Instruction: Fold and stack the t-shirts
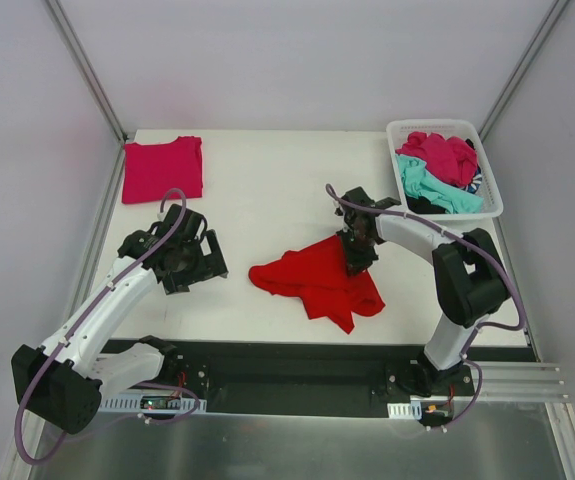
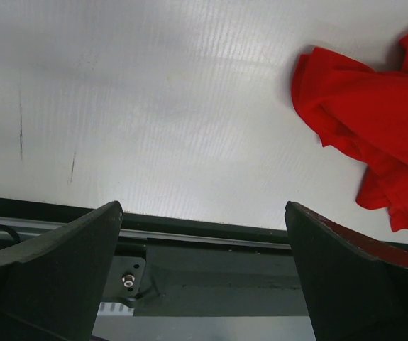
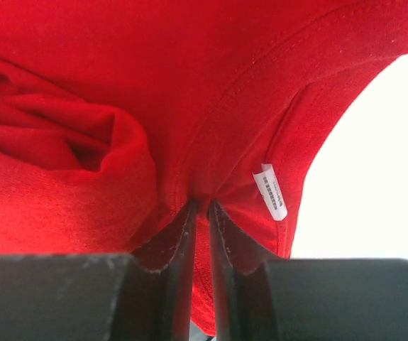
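Note:
A bright red t-shirt (image 1: 317, 280) lies crumpled at the middle of the table. My right gripper (image 1: 355, 255) is shut on a fold of it near its upper right edge; in the right wrist view the red cloth (image 3: 189, 106) is pinched between the fingers, with a white label (image 3: 269, 190) beside them. My left gripper (image 1: 192, 262) is open and empty, left of the shirt; its wrist view shows the red shirt (image 2: 374, 121) at the right. A folded magenta-pink t-shirt (image 1: 162, 168) lies flat at the far left.
A white lattice basket (image 1: 488, 165) at the far right corner holds magenta (image 1: 442, 155), teal (image 1: 437, 190) and dark shirts. The black rail (image 2: 211, 245) runs along the table's near edge. White walls stand round the table.

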`<state>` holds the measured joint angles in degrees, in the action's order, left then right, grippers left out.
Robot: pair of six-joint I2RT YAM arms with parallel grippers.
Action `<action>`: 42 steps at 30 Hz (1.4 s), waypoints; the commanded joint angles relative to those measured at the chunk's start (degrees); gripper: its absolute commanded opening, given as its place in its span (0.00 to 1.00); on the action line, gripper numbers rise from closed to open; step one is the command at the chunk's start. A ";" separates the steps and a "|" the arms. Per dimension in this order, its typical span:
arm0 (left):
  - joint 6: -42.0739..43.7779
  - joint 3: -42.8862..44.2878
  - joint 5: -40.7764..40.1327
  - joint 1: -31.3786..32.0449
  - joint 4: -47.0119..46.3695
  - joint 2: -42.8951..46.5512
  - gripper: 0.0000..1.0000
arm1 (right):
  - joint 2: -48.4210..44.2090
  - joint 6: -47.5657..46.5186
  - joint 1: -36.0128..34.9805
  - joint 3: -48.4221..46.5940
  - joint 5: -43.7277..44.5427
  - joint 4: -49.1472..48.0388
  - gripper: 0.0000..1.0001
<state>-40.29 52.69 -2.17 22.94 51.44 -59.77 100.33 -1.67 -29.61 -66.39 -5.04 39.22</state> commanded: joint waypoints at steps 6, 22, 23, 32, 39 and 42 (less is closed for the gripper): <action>0.57 0.58 -1.60 0.53 1.29 0.44 0.99 | -0.93 1.06 -0.45 -0.49 -2.43 0.33 0.01; -0.14 1.81 -0.99 1.32 1.12 0.18 0.99 | 8.20 -4.57 2.27 -60.76 8.46 36.78 0.01; -0.05 1.72 -0.99 1.32 1.12 0.53 0.99 | 8.04 -4.39 2.36 -63.40 8.73 37.06 0.01; 0.57 2.07 -0.55 1.41 1.21 1.41 0.99 | -8.56 -1.67 14.03 -56.05 10.75 31.80 0.01; 0.39 1.89 -0.20 1.41 1.29 2.02 0.99 | -21.66 0.17 26.44 -44.80 13.39 26.79 0.01; 0.48 2.07 -0.11 1.49 1.21 2.20 0.99 | -22.02 1.41 25.92 -43.04 11.98 25.12 0.01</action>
<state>-40.29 52.93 -2.09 23.70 51.53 -58.92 79.66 -2.76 -2.66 -111.00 7.29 67.92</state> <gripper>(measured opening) 0.992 0.015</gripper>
